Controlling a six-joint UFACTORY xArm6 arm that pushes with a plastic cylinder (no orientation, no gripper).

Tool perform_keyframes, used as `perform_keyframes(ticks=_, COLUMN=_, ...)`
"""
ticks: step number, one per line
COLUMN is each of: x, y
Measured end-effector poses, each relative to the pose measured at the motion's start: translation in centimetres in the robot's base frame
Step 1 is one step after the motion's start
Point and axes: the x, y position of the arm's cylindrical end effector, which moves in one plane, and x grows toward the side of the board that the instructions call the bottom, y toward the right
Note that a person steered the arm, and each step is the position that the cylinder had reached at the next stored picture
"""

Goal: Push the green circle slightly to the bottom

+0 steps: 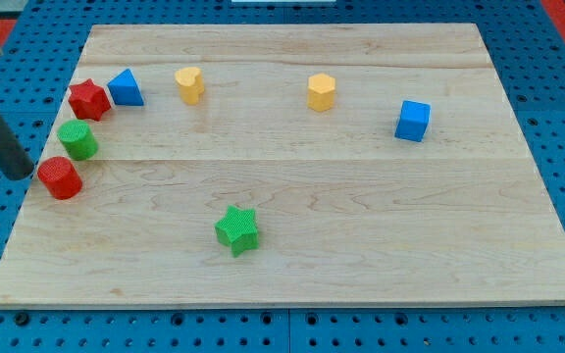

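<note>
The green circle (79,140) stands near the board's left edge, below the red star (88,99) and above the red circle (60,177). My dark rod comes in from the view's top left, and my tip (23,173) rests at the board's left edge, just left of the red circle and below-left of the green circle. It does not touch the green circle.
A blue triangle (125,88) sits right of the red star. A yellow heart (190,84) and a yellow hexagon (321,92) lie along the top. A blue cube (412,121) is at the right. A green star (236,229) lies at bottom centre on the wooden board (361,226).
</note>
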Motion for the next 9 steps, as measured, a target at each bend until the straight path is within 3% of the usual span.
perform_keyframes(ticks=2, x=3.2, y=7.4)
perform_keyframes(ticks=4, x=0.5, y=-0.2)
perform_keyframes(ticks=7, x=-6.1, y=0.3)
perform_keyframes(ticks=9, x=-4.8, y=2.4)
